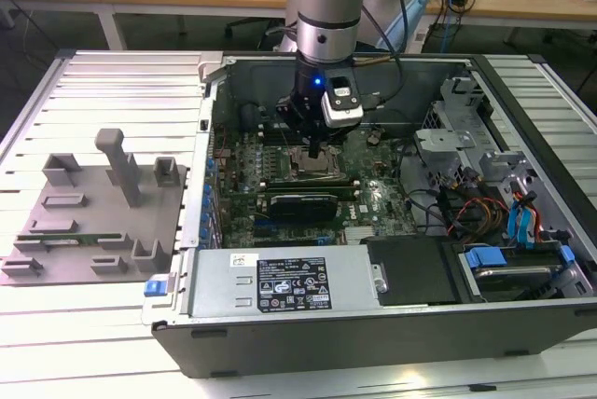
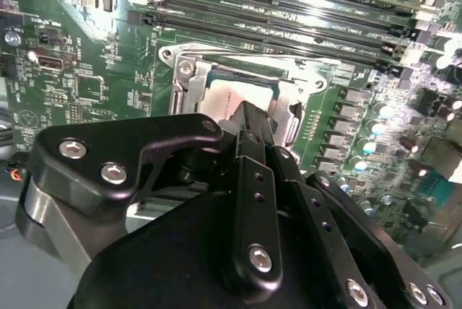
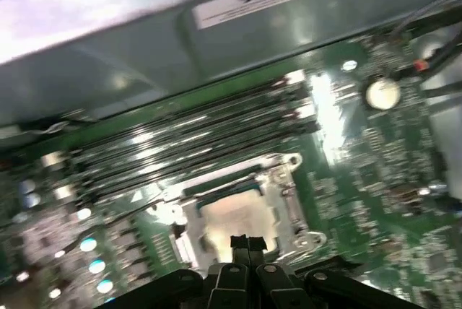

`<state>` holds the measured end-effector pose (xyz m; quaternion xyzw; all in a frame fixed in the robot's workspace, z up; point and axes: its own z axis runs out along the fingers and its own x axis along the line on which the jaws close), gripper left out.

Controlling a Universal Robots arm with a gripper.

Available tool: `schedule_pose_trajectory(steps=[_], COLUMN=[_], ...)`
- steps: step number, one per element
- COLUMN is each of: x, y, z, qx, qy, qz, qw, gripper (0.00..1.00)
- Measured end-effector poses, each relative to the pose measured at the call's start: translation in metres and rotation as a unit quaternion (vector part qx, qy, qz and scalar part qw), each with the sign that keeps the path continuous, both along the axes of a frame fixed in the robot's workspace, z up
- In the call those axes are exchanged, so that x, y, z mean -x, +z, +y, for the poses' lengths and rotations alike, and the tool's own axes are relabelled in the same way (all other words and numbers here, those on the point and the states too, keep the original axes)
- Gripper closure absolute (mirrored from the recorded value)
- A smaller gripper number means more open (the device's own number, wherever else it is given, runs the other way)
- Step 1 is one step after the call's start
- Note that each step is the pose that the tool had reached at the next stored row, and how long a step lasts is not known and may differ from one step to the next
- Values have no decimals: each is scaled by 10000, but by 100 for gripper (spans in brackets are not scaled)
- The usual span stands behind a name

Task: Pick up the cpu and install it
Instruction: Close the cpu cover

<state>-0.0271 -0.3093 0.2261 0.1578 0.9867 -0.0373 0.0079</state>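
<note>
1. The gripper (image 3: 242, 242) has its jaws pressed together, with only a thin seam between the two tips in the first wrist view and nothing pinched between them.
2. The cpu (image 3: 229, 211) lies straight below the jaw tips. In both wrist views the tips overlap its pale top close to one edge rather than its middle. Whether they touch it or hang just above cannot be told.
3. The cpu is square, so it has no long axis to line up with. It lies flat, its edges running parallel to the frame around it.
4. That frame is the socket (image 2: 186, 69), and the cpu sits inside it. As a judgement, the chip looks already placed rather than waiting to be picked.
5. Just beside the socket run the long memory slots (image 2: 289, 6), parallel to one cpu edge.
6. In the exterior view the arm comes straight down, with the gripper (image 1: 315, 149) over the middle of the motherboard (image 1: 373, 199).
7. The board lies in the open case (image 1: 373, 343), with cables and drive bays towards the exterior view's right.
8. Well apart, on the exterior view's left, a grey tray (image 1: 93, 217) of holders rests on the slatted desk (image 1: 93, 324) outside the case.
</note>
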Motion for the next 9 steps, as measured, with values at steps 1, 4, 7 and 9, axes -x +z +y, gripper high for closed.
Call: schedule_pose_trajectory(steps=[1, 4, 7, 9], x=[0, -1, -1, -1], y=[-1, -2, -5, -7], z=[1, 1, 1, 1], qx=[-5, -7, -6, -6], qy=[10, 117, 624, 1093], qz=[0, 0, 0, 1], qw=[10000, 9999, 9981, 9940], gripper=[89, 89, 89, 89])
